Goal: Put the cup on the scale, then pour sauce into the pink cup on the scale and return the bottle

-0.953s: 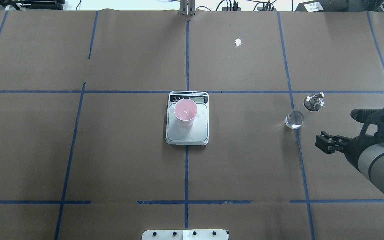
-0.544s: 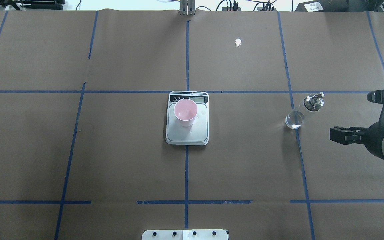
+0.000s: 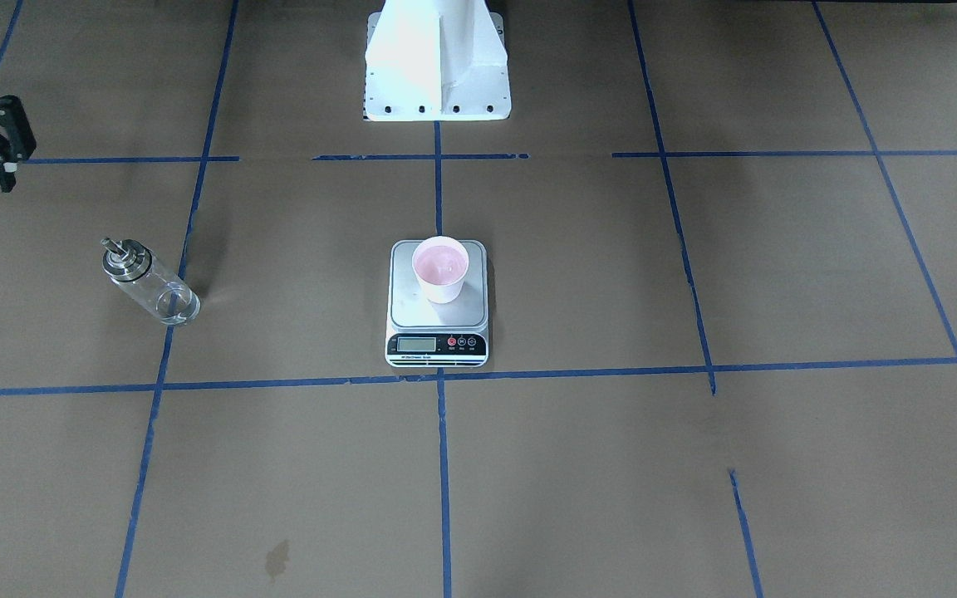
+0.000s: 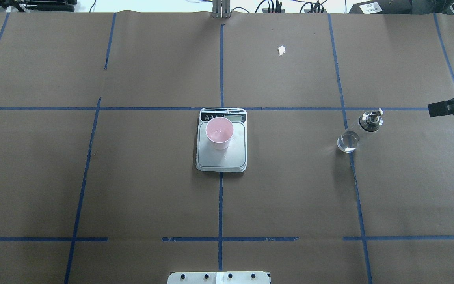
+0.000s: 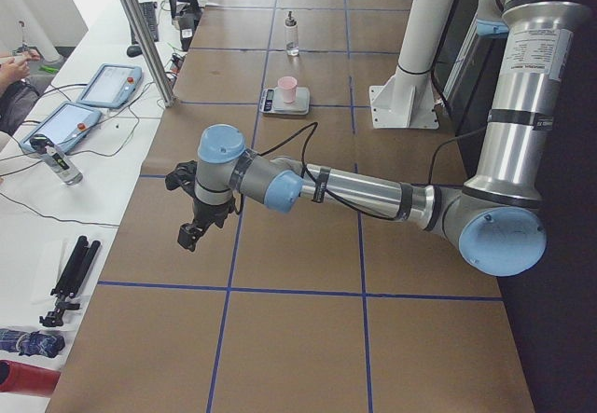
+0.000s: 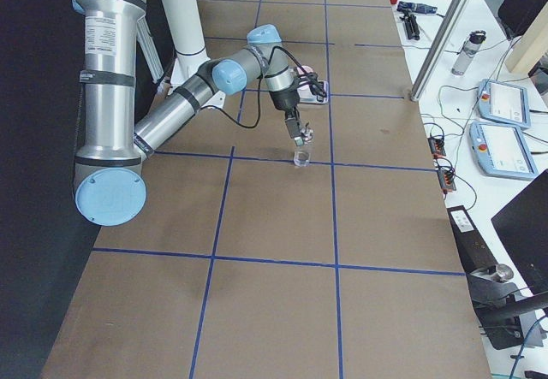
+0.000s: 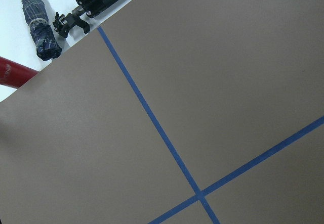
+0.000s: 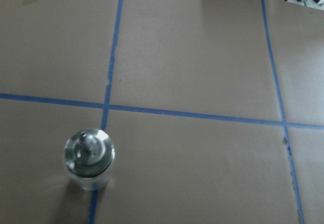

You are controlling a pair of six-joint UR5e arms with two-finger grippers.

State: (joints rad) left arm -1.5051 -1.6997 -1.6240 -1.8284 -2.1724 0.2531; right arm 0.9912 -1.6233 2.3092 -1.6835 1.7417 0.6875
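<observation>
The pink cup [image 4: 219, 133] stands upright on the silver scale [image 4: 221, 157] at the table's middle, also the cup [image 3: 440, 267] on the scale [image 3: 437, 320]. The clear bottle [image 4: 358, 132] with its silver cap stands alone on the brown paper to the right, the bottle [image 3: 149, 281] [image 8: 88, 157] free of any grip. My right gripper [image 4: 447, 81] is open at the right edge, apart from the bottle and empty. My left gripper [image 5: 191, 231] hovers over bare table far from the scale; whether it is open, I cannot tell.
The robot's white base [image 3: 437, 62] sits at the table's near edge. Blue tape lines [image 4: 221, 197] cross the brown paper. A pale stain marks the paper at the far side. Tablets and cables [image 5: 107, 87] lie on the side bench.
My right arm has drawn back to the right and farther away, leaving the bottle standing. Cup, scale and bottle have not moved.
</observation>
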